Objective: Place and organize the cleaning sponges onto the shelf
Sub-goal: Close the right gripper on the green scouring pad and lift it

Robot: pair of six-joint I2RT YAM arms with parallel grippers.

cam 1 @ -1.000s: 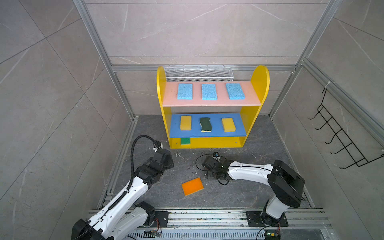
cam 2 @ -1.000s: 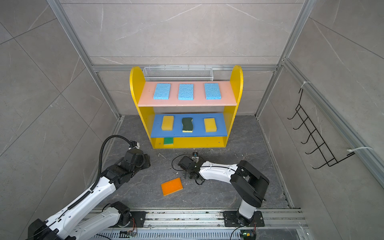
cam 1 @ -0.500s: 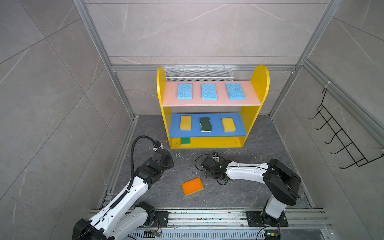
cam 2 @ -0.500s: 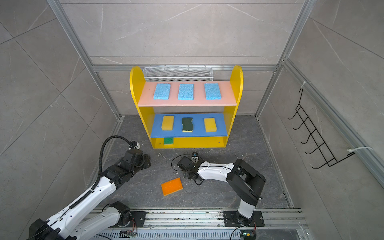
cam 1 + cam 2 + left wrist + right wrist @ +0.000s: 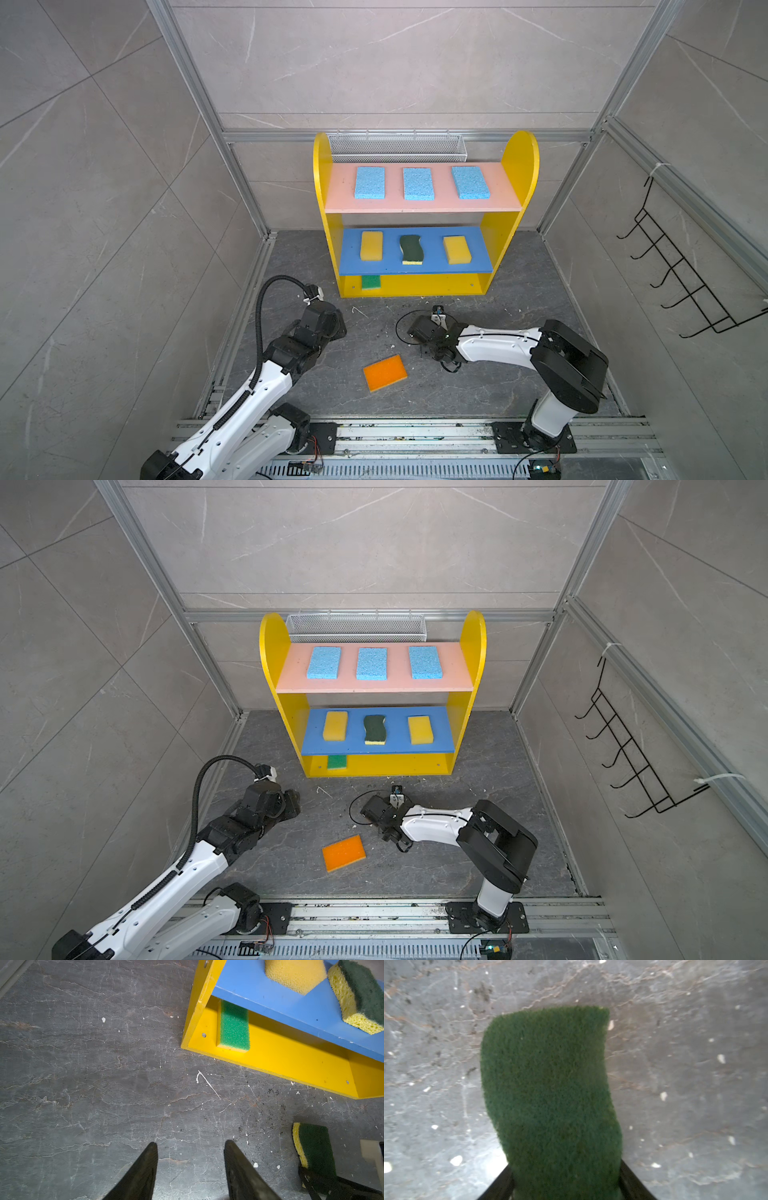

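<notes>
- The right tool (image 5: 564, 1165) pinches a loose dark-green sponge (image 5: 550, 1088) low at the grey bench (image 5: 519, 386), with a black finger against each long side. Whether this sponge rests on the bench or is just clear of it cannot be told.
- The left tool (image 5: 190, 1144) hangs spread over bare bench, its two dark fingers apart and holding nothing. It is near the left front corner of the shelf (image 5: 521, 166).
- An orange sponge (image 5: 385, 372) lies flat on the bench between the two arms, well apart from the shelf and beside the right wrist.
- Three light blue sponges (image 5: 418, 183) sit in a spaced row on the shelf's pink upper board.
- On the blue middle board, a wavy dark-green sponge (image 5: 411, 248) lies between two yellow sponges (image 5: 371, 245), and none of them touch.
- A bright green sponge (image 5: 370, 282) sits on the yellow base at its left end, partly under the blue board.
- A silver mesh basket (image 5: 397, 146) hangs on the back wall behind the shelf, and a black hook rack (image 5: 681, 278) is fixed to the right wall.
</notes>
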